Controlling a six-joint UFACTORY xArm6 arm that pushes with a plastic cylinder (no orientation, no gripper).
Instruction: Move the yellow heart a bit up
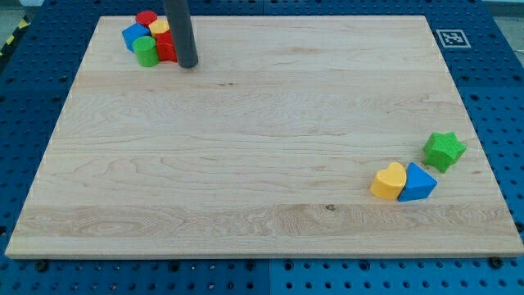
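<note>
Yellow and rounded, the yellow heart point(389, 181) lies low on the wooden board point(262, 147), toward the view's bottom right. Touching the heart on its right side is a blue triangular block point(418, 183), the two pressed together. Up and to the right of the heart, a little apart from it, sits a green star point(444, 150) close to the board's right edge.

Far from the heart, across the board at the view's top left, a tight cluster of blocks is gathered: a green cylinder point(146, 51) at the front, a red block point(166, 47) beside it, a blue block point(133, 35) on the cluster's left, a small yellow block point(159, 27) in the middle and another red piece point(146, 17) at the back; their shapes are hard to make out.

My tip point(188, 65) rests on the board just right of that cluster, beside the red block, well apart from the heart. It is a plain rod, holding nothing.
</note>
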